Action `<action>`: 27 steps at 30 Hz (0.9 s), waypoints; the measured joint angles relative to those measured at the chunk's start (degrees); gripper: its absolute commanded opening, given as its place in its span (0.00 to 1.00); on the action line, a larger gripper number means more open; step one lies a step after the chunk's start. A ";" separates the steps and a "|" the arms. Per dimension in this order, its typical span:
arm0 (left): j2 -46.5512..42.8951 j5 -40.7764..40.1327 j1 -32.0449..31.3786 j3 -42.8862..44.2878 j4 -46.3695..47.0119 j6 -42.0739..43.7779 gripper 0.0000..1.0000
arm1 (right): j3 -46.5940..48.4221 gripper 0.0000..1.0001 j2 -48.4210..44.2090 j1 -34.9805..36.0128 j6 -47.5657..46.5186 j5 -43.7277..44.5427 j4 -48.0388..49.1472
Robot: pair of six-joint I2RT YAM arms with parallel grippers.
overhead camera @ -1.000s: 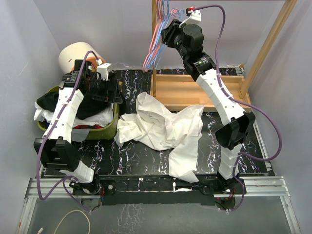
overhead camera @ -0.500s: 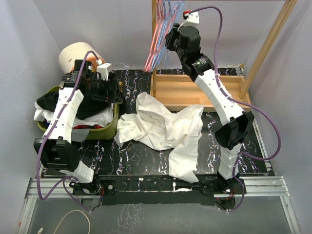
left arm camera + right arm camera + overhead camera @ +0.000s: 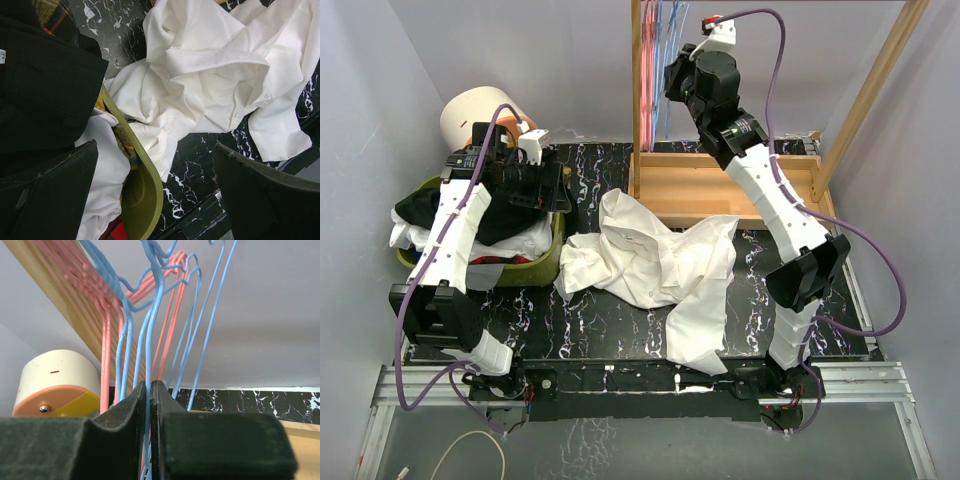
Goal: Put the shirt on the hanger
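Note:
The white shirt (image 3: 660, 265) (image 3: 215, 80) lies crumpled in the middle of the black marbled table. The light-blue wire hanger (image 3: 152, 335) hangs among other wire hangers from the wooden rack (image 3: 638, 90). My right gripper (image 3: 149, 390) (image 3: 672, 75) is raised up at the rack and is shut on one thin wire of that blue hanger. My left gripper (image 3: 155, 200) (image 3: 525, 185) hovers open over the green basket's rim, its fingers (image 3: 260, 190) wide apart with nothing between them.
A green basket (image 3: 545, 262) (image 3: 145, 190) at the left holds a black garment (image 3: 45, 85) and other clothes. Pink hangers (image 3: 106, 340) and more blue ones hang on the rack beside the gripped one. A white and orange cylinder (image 3: 475, 115) stands at the back left.
My right gripper has closed on the blue hanger wire. The bundle of hangers, earlier swung out to the left, now hangs straight down. The left arm has not moved.

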 measured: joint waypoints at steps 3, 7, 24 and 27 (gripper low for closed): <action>0.00 0.15 0.15 0.00 0.00 0.02 0.97 | 0.07 0.08 -1.40 0.00 -0.24 0.15 -0.02; 0.00 0.79 0.24 0.00 -0.02 0.17 0.97 | 0.07 0.08 -3.39 0.00 -0.72 0.37 -0.02; 0.09 0.96 -12.57 -1.27 -1.09 4.72 0.97 | -21.18 0.08 -22.12 0.00 -0.59 0.48 2.23; 0.44 -0.74 -13.31 -1.38 1.33 3.93 0.97 | -28.09 0.08 -28.15 0.00 0.87 0.13 2.82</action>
